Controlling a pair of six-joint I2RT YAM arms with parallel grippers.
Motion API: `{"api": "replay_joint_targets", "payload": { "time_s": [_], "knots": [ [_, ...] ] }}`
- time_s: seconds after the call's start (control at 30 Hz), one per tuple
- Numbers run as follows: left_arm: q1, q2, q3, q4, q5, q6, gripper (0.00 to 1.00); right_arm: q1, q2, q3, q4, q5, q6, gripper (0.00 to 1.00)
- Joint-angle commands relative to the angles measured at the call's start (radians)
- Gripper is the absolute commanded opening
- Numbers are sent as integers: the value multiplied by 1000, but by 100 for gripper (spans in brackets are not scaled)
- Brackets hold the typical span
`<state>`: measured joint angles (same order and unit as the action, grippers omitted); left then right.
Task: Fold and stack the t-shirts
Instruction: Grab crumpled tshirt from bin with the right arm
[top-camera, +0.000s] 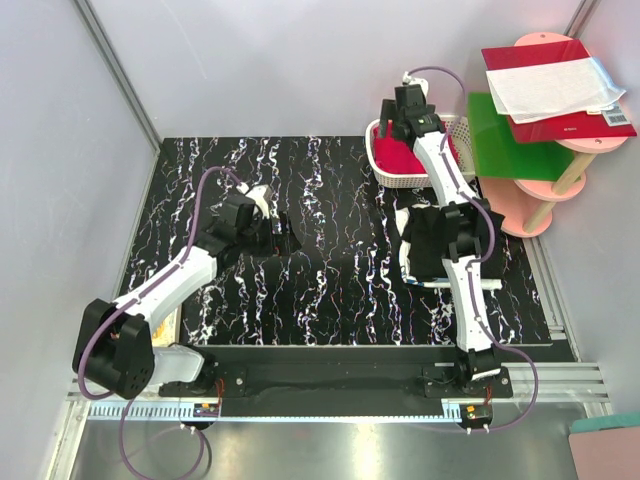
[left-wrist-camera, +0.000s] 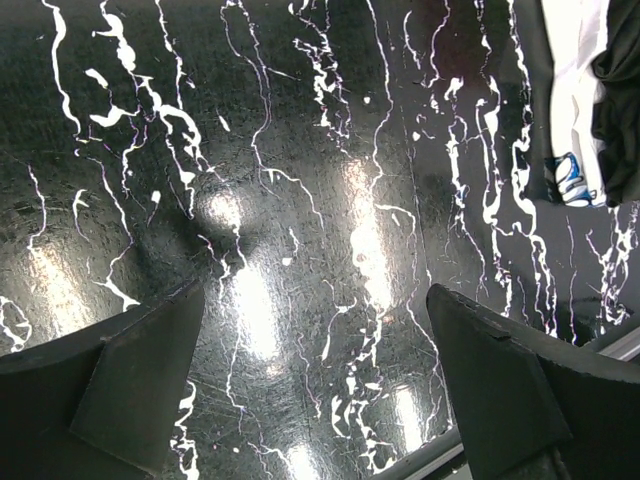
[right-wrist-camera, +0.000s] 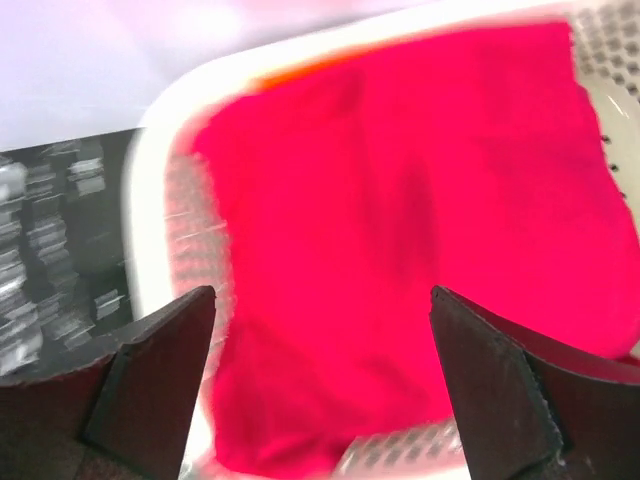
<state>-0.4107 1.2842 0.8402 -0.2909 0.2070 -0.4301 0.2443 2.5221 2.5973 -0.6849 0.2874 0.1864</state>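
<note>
1. Right wrist: right gripper hung wide open over pink t-shirt in white basket, likely lining up a grab.
2. Left gripper open, empty, over table, probably waiting.
3. Black t-shirt lay on table beneath right arm.

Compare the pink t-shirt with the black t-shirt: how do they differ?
The pink t-shirt lies inside the white basket; the black t-shirt lies on the marbled table. The pink t-shirt looks plain, while the black t-shirt shows a white area with a blue mark. The open right end effector hovers over the pink t-shirt; the right arm hides part of the black t-shirt. Both are soft cloth, and neither is gripped.
</note>
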Motion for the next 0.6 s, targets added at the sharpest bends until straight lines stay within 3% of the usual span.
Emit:
{"api": "replay_joint_targets", "payload": {
  "time_s": [0.0,0.2,0.23,0.3,0.33,0.5,0.57],
  "knots": [
    [-2,12,-16,32,-23,2,99,-77,145,169,-160,33,53,94],
    [-2,20,-20,27,-26,1,99,-102,190,103,-162,50,71,93],
    [-2,21,-20,26,-24,-1,99,-103,187,83,-163,52,74,74],
    [-2,21,-18,22,-24,-1,99,-102,178,67,-162,50,88,10],
    [-2,21,-18,21,-24,-1,99,-103,172,57,-162,47,93,0],
    [-2,10,-32,22,-29,-10,99,-96,83,5,-128,27,81,0],
    [-2,1,-46,25,-31,-13,99,-91,23,-87,-88,29,73,0]
  ]
}}
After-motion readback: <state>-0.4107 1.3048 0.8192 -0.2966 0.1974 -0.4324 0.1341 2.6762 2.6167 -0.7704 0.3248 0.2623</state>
